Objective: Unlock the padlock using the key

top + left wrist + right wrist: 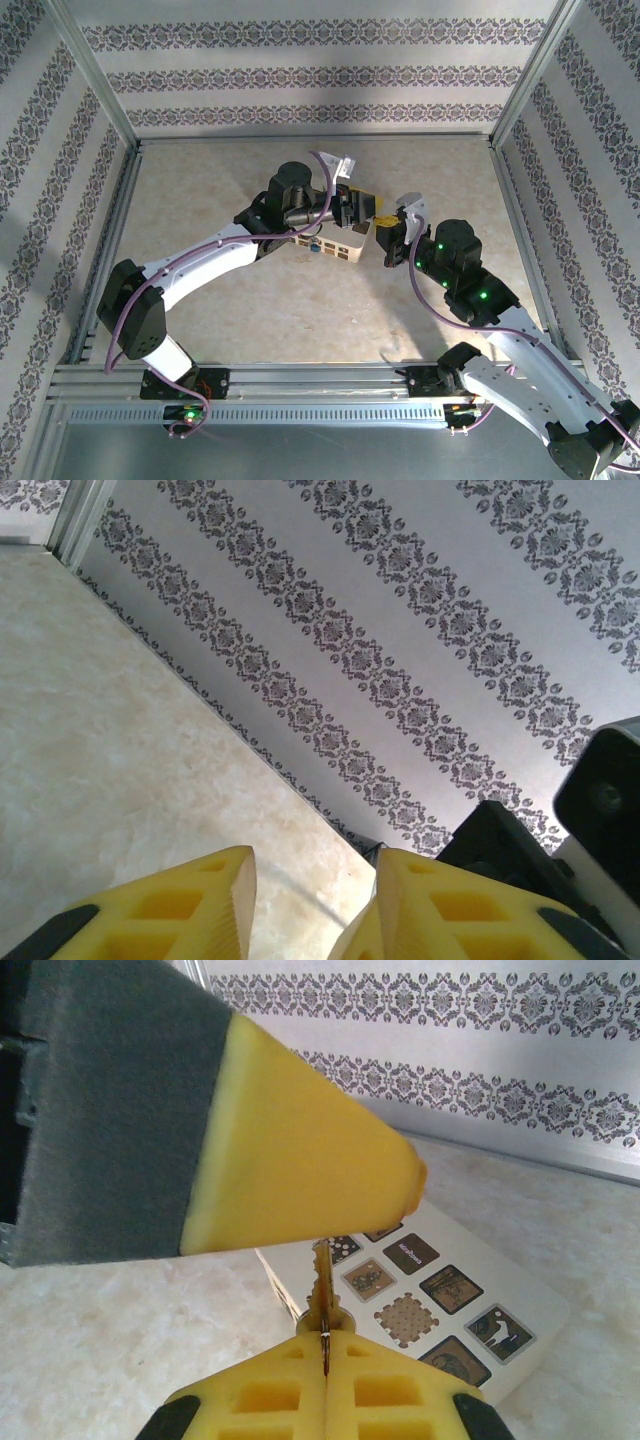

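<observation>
The pale marbled table (300, 320) bears a cream box (345, 250) with dark square tiles near its middle

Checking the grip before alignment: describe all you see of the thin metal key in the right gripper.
The thin, dull metal key stands nearly upright, pinched edge-on between the shut yellow fingers of the right gripper. Its notched blade and part of its rounded head show above them; the rest is hidden. Its tip reaches the underside of a large yellow wedge-shaped finger above; contact there is unclear. A cream tiled box lies behind.

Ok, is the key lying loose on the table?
No, the key stands pinched between the right gripper's shut jaws.
</observation>
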Controlling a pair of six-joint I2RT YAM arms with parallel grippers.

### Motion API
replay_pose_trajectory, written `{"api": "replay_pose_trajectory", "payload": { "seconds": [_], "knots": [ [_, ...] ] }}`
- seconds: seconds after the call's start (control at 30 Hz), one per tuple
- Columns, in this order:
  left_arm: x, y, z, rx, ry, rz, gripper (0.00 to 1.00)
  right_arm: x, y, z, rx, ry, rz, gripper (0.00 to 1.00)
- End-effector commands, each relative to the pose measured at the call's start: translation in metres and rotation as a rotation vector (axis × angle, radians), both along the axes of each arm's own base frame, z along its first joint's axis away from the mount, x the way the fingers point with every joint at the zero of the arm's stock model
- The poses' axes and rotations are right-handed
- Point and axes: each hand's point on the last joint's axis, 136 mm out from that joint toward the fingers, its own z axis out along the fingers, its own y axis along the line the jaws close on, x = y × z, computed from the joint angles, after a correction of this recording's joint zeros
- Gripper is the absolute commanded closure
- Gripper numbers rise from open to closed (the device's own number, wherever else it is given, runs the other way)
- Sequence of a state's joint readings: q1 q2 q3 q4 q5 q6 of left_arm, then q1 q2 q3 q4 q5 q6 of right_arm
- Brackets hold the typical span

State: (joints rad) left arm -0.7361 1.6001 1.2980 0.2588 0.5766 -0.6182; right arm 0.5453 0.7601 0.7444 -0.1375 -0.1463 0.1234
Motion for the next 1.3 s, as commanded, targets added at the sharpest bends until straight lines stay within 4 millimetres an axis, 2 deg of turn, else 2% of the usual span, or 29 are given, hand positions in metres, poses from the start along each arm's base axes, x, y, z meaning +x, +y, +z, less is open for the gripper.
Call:
{"api": "replay_pose_trajectory", "payload": {
  "seconds": [0.0, 0.37, 0.73, 0.83, 0.87, 0.9, 0.97, 1.0, 1.07, 1.27],
  "knots": [
    [-0.01, -0.007, 0.009, 0.009, -0.045, -0.041, 0.66, 0.003, -0.004, 0.001, -0.007, -0.018, -0.024, 1.0],
    [-0.01, -0.01, 0.001, 0.044, -0.039, -0.047, 0.76, 0.005, -0.009, 0.002, -0.006, -0.026, -0.055, 1.0],
    [-0.011, -0.01, 0.002, 0.038, -0.05, -0.045, 0.99, 0.008, -0.012, 0.0, -0.006, -0.018, -0.078, 1.0],
    [-0.011, -0.008, 0.006, 0.021, -0.066, -0.033, 1.0, 0.007, -0.013, 0.0, -0.001, -0.015, -0.08, 1.0],
    [-0.01, -0.007, 0.008, 0.014, -0.076, -0.026, 1.0, 0.007, -0.013, 0.0, 0.004, -0.012, -0.083, 0.98],
    [-0.01, -0.006, 0.01, 0.01, -0.086, -0.02, 1.0, 0.006, -0.013, 0.001, 0.01, -0.013, -0.081, 0.92],
    [-0.008, -0.002, 0.018, -0.006, -0.118, -0.005, 1.0, 0.004, -0.015, 0.003, 0.03, -0.011, -0.081, 0.7],
    [-0.008, -0.001, 0.022, -0.015, -0.13, -0.002, 1.0, 0.003, -0.016, 0.005, 0.042, -0.011, -0.081, 0.65],
    [-0.005, 0.004, 0.033, -0.037, -0.16, 0.005, 1.0, 0.002, -0.018, 0.011, 0.081, -0.009, -0.081, 0.56],
    [0.007, 0.031, 0.069, -0.041, -0.263, 0.044, 1.0, -0.006, -0.021, 0.042, 0.258, 0.02, 0.005, 0.42]
  ]
}}
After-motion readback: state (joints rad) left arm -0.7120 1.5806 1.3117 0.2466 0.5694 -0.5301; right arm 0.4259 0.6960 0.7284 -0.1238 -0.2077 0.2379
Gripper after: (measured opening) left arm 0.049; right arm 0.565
